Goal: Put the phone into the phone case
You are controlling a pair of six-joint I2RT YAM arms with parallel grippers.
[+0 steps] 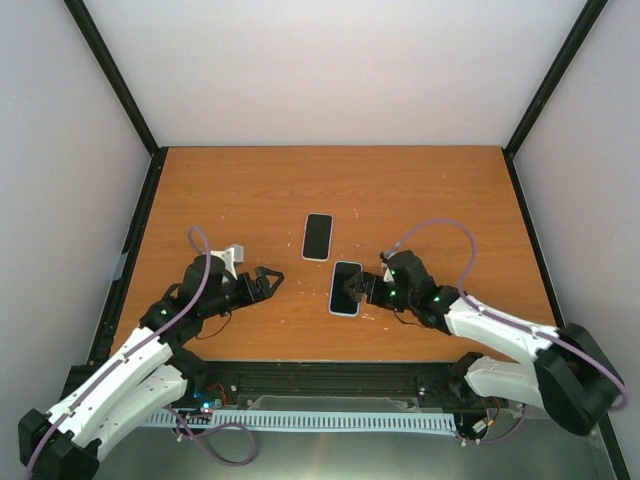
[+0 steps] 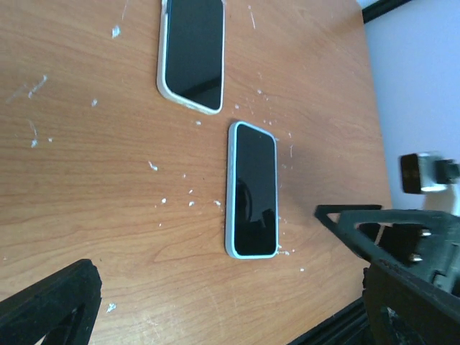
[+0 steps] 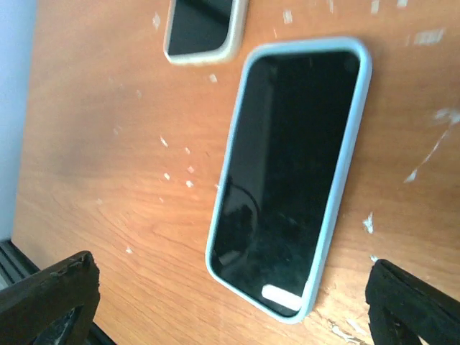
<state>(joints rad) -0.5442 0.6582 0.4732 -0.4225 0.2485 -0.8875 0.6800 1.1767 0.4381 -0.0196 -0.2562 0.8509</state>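
Over the table, both grippers gape and neither holds anything.
From above, the left gripper hangs with its fingers apart, left of the blue-rimmed case. The right gripper's fingers are over the case's right half, and the white-rimmed phone lies flat just beyond on the table. Left wrist view: fingers spread wide, phone and case ahead, apart. Right wrist view: fingers spread either side of the case's near end; whether they touch it I cannot tell. Which slab is the phone is my guess. Grab the wrong one, or nudge the case with a fingertip, and it skids off.
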